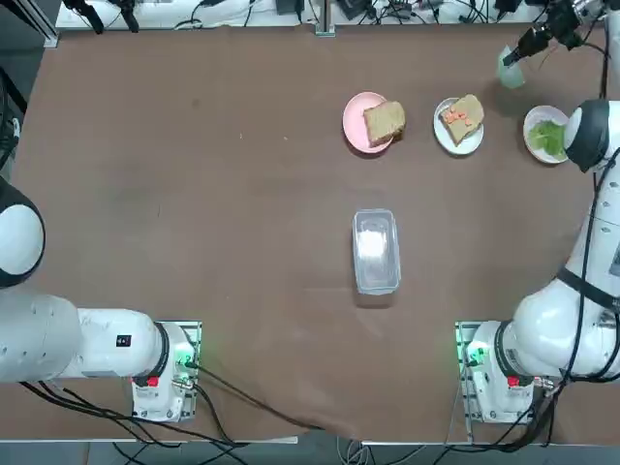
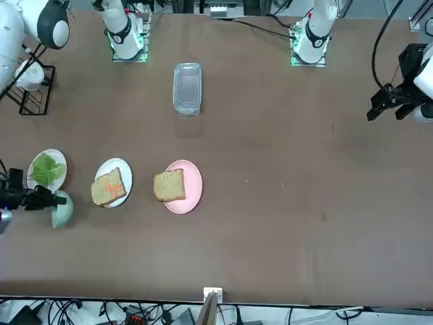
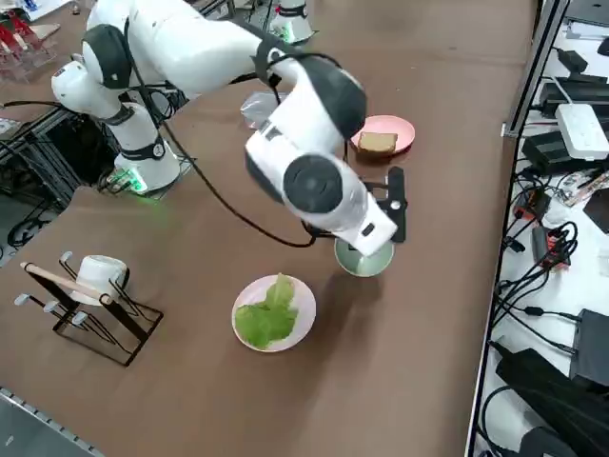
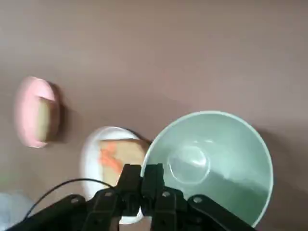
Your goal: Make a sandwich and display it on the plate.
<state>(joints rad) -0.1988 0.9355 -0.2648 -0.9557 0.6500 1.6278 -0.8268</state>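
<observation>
"You're the one with the gripper. What's your next move?"

"Judging by the lack of filling in the pale-green bowl (image 4: 207,144), I'd say the pouring is done and I should set it down. I'd lower it slowly, bring its base level with the table, and open only once it stands steady. Let go too high or tilted, and it could tip or roll into a plate."

"And your grip?"

"My right gripper (image 4: 142,175) is clenched, fingers pinched together with the bowl's rim between them, as far as I can judge; the very tips are partly masked by the knuckles. The bowl hangs tilted above the table, a shadow near it."

"What's closest to you after that?"

"The lettuce leaf (image 3: 269,319), on its own pale plate (image 3: 306,309). It should go on next, and I'd pinch it lightly, since it looks limp enough to fold or tear."

"Where's the sandwich?"

"Only begun. A bit further along, one bread slice (image 1: 472,106) lies on the white plate (image 1: 470,147), hanging slightly past its edge, with orange filling (image 1: 455,115) on top. I'd keep the bowl's path off it."

"And the lid of it?"

"Further still: the other slice (image 1: 385,121) sits on the pink plate (image 1: 356,121), partly over the rim. I'd take it by its crusts, squarely, and lay it on last. Beyond that is only the clear container (image 1: 376,252), which I'd leave be."
</observation>
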